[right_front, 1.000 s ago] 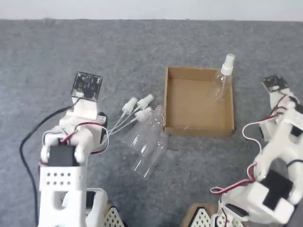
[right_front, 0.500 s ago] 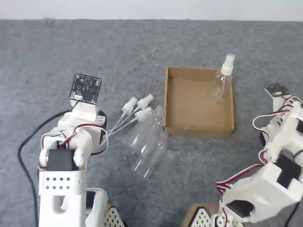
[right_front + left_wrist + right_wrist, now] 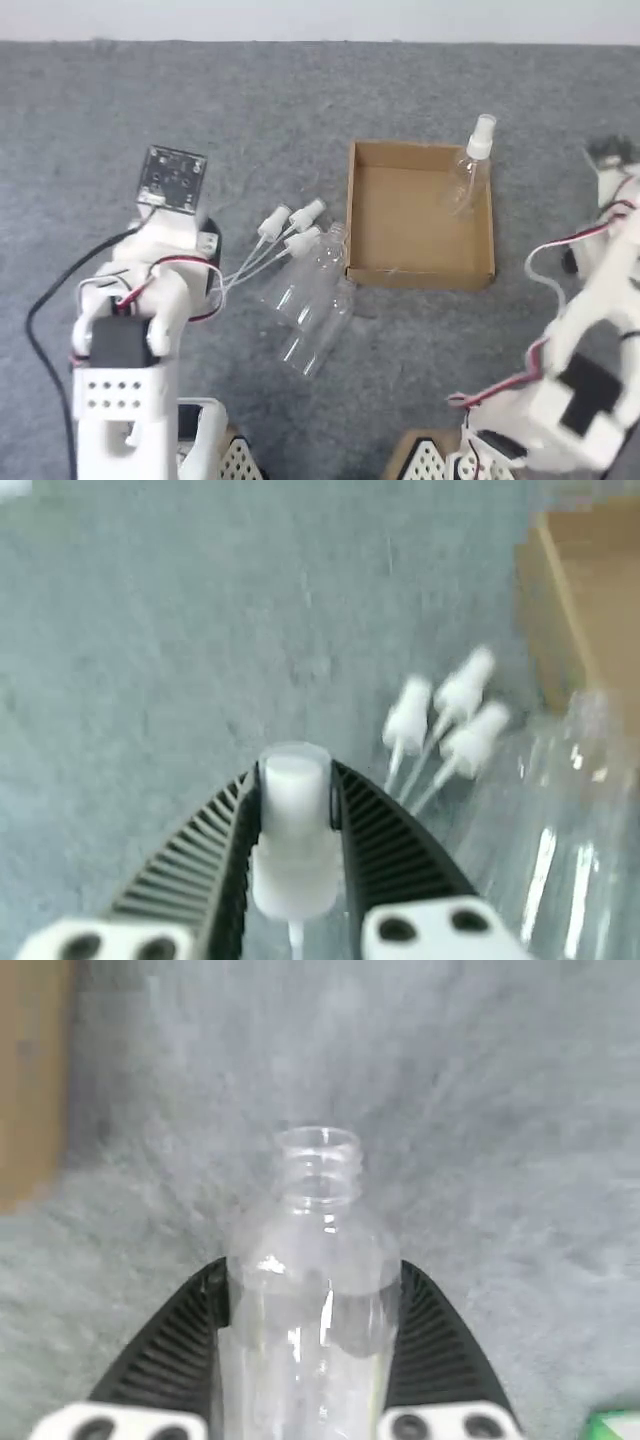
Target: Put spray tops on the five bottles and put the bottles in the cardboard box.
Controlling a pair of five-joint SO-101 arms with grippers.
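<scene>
Bottles and spray tops on grey worktop, one part held in each tool.

On the left arm, the left tool (image 3: 295, 775) is clenched on one white spray top (image 3: 292, 830); the right tool (image 3: 312, 1275) grips one clear open bottle (image 3: 318, 1180) by its shoulder, with the neck pointing away from the wrist. Three loose spray tops (image 3: 273, 222) lie together near the side of the single cardboard box (image 3: 420, 276) that faces the left arm, and their thin tubes point toward that arm. Just beside them lie clear bottles without tops (image 3: 310, 300), three I think, but their outlines overlap. One capped bottle (image 3: 468, 178) leans in the far right corner of the box. The worktop (image 3: 250, 110) has a grey felt-like cover, and a pale wall (image 3: 300, 20) runs behind it.
</scene>
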